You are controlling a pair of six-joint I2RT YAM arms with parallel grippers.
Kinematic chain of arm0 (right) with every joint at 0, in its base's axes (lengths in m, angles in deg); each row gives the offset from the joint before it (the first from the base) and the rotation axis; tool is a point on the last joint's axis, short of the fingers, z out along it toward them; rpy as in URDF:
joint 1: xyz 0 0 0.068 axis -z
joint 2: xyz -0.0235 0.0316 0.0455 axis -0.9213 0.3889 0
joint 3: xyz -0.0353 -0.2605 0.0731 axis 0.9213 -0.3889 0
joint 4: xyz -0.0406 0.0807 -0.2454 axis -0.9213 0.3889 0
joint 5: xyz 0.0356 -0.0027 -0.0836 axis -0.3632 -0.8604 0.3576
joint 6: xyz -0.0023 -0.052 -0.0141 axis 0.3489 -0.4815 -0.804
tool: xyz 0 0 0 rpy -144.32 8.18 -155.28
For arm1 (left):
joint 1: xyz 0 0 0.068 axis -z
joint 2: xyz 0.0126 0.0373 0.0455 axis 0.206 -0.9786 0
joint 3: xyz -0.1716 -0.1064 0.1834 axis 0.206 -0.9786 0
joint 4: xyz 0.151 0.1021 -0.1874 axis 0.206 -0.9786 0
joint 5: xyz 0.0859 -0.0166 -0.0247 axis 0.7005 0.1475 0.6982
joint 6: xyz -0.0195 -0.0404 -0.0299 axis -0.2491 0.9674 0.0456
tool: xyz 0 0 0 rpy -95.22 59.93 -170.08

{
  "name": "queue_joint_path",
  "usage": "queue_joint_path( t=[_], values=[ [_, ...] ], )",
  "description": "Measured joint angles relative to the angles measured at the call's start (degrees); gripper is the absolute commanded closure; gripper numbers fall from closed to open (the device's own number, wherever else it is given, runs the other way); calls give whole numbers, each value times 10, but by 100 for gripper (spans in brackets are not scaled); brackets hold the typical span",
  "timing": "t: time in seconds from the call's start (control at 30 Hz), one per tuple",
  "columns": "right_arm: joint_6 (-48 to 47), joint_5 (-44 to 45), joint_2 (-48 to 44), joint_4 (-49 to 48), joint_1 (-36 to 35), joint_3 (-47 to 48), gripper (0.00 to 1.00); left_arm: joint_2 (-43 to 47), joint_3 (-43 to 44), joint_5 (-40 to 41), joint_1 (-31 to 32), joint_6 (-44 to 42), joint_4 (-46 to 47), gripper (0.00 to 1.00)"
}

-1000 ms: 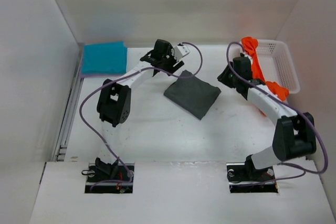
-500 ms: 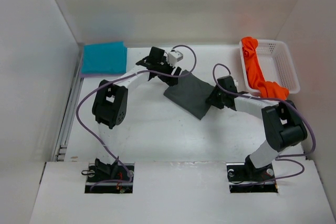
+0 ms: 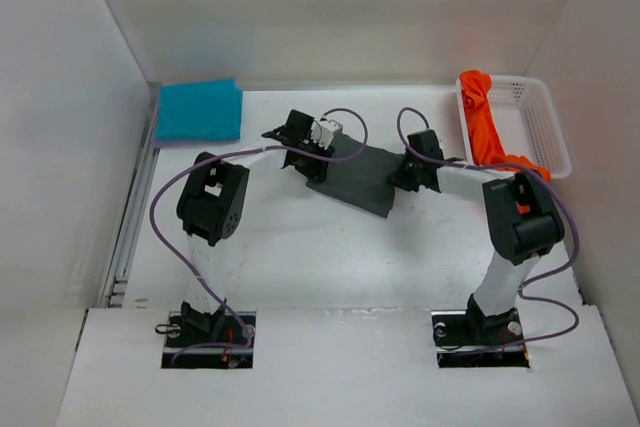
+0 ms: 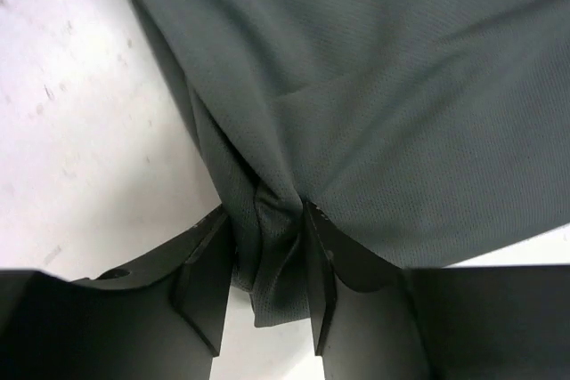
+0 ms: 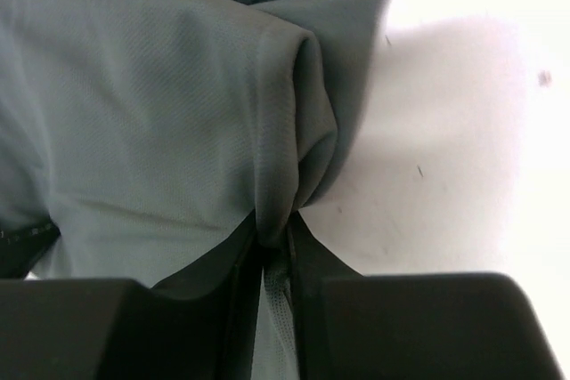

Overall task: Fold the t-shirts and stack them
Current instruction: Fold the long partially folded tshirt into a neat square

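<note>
A folded dark grey t-shirt [image 3: 362, 177] lies on the table between my two grippers. My left gripper [image 3: 322, 159] is still part open around a bunched fold of its left edge, seen close in the left wrist view [image 4: 267, 220]. My right gripper [image 3: 402, 179] is shut on its right edge, pinched thin between the jaws [image 5: 276, 238]. A folded teal t-shirt [image 3: 198, 110] lies at the far left corner, with a lavender edge [image 3: 158, 140] showing under it. A bright orange t-shirt [image 3: 488, 132] hangs crumpled in the white mesh basket [image 3: 540, 122].
The basket stands at the far right against the wall. White walls close in the table on the left, back and right. A rail [image 3: 130, 217] runs along the left table edge.
Both grippers have closed in on the dark grey shirt from either side, but only the right is shut on its edge. The shirt looks narrower and more bunched than before.
</note>
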Motion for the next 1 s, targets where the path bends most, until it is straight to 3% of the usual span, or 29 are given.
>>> queue_joint_path(
  t=[0.07,0.2,0.3,0.53,0.7,1.0],
  values=[
    [-15,0,9,10,0,17,73,11,-16,8,1,9,2,68],
    [-53,0,19,38,0,47,64,52,-64,24,0,22,-7,45],
    [-84,0,20,55,0,65,62,87,-87,31,0,28,-27,36],
    [-106,1,-24,64,0,49,55,112,-53,26,-19,65,-22,34],
    [-103,1,-47,63,-1,34,54,59,7,-21,-42,101,-22,35],
    [-80,1,-55,60,-5,-24,54,0,14,-47,-34,126,-33,37]
  ],
)
